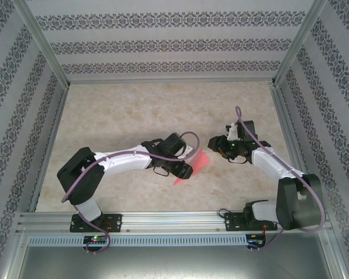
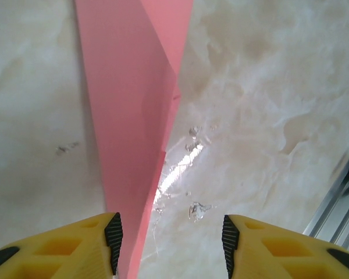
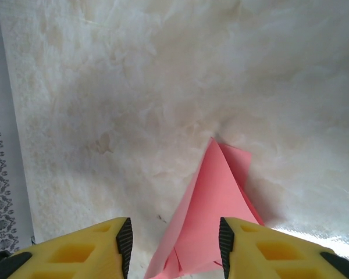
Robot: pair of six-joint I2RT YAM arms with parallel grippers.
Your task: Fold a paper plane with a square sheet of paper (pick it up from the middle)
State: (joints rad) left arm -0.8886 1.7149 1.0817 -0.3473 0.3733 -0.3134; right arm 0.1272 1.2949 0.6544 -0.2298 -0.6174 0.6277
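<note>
Pink-red paper plane (image 1: 200,161), folded slim pointed dart, lying on marbled table (image 1: 134,110), near centre

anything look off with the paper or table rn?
Paper plane folds are askew: in the right wrist view a second flap pokes out beside the nose point, so the layers don't line up. Table has small scuffs and shiny specks beside it.

Slim pink-red folded paper plane (image 2: 134,116), thin matt paper with sharp creases, beige marbled desk (image 2: 267,116), smooth with a glossy sheen, left gripper (image 2: 170,241) fingers (image 2: 64,250) of yellow matt plastic, black ribbed pads (image 2: 113,235), silvery brushed-metal rail (image 1: 174,220).
</note>
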